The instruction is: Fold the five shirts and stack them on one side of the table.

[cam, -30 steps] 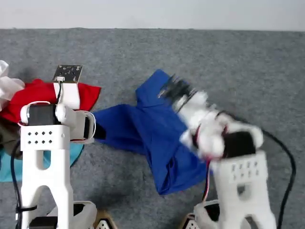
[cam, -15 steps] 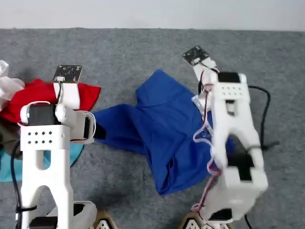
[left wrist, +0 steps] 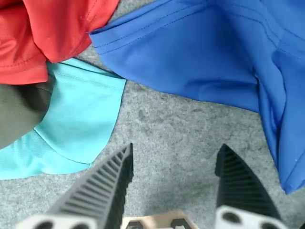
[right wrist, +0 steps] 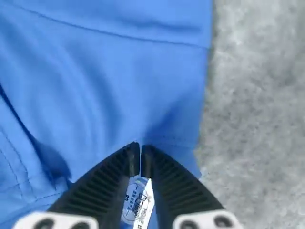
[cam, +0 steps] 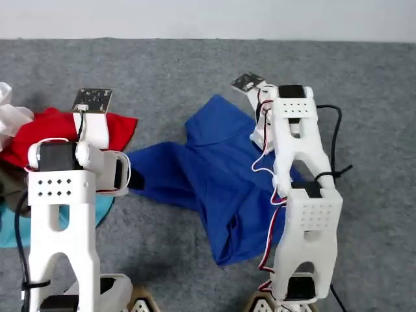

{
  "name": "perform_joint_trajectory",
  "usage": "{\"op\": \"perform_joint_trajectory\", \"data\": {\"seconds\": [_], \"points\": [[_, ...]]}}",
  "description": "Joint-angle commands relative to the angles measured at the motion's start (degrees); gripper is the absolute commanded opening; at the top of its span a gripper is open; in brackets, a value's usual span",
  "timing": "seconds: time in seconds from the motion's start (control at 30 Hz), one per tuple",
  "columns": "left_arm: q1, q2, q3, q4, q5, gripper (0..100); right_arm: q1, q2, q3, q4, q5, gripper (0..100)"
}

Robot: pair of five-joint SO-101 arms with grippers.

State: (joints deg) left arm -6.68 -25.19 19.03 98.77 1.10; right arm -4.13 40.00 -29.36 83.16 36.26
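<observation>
A blue shirt (cam: 214,175) lies spread and rumpled in the middle of the grey table (cam: 162,71). My right arm (cam: 296,140) stretches over its right side. In the right wrist view my right gripper (right wrist: 140,147) is shut on a fold of the blue shirt (right wrist: 105,86) near its edge, with a small label between the fingers. My left gripper (left wrist: 176,149) hangs open over bare table between a teal shirt (left wrist: 71,129) and the blue shirt's sleeve (left wrist: 190,62). A red shirt (cam: 58,130), the teal shirt (cam: 13,227), a dark shirt (cam: 10,185) and a white one (cam: 10,117) are heaped at the left.
The left arm (cam: 62,188) stands over the heap at the left edge. A black cable (cam: 338,140) loops beside the right arm. Bare grey table lies to the far right (cam: 377,97) and along the back.
The right arm came down from the near right and stretched forward over the blue shirt's right side. The left arm and the heap of shirts stayed still.
</observation>
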Motion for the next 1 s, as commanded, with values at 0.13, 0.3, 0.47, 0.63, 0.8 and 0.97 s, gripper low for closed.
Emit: {"op": "perform_joint_trajectory", "data": {"seconds": [0.13,0.3,0.47,0.63,0.8,0.97], "points": [[0.0,-1.6,-0.1,1.9,-0.7,27,0.0,-0.2,-2.9,1.1,1.1,0.9],[0.0,-1.6,-0.1,1.9,-0.6,27,0.0,-0.6,-3.0,1.1,0.9,1.0],[0.0,-1.6,-0.1,1.9,-0.6,27,1.1,-0.7,-3.0,1.7,0.7,12.3],[0.0,-1.6,-0.1,1.9,-0.6,27,1.8,-0.1,-2.8,2.3,0.8,18.4],[0.0,-1.6,-0.1,1.9,-0.6,27,1.9,0.7,-2.5,2.3,1.0,18.4],[0.0,-1.6,-0.1,1.9,-0.6,27,1.9,4.6,-2.6,2.3,1.1,18.2]]}}
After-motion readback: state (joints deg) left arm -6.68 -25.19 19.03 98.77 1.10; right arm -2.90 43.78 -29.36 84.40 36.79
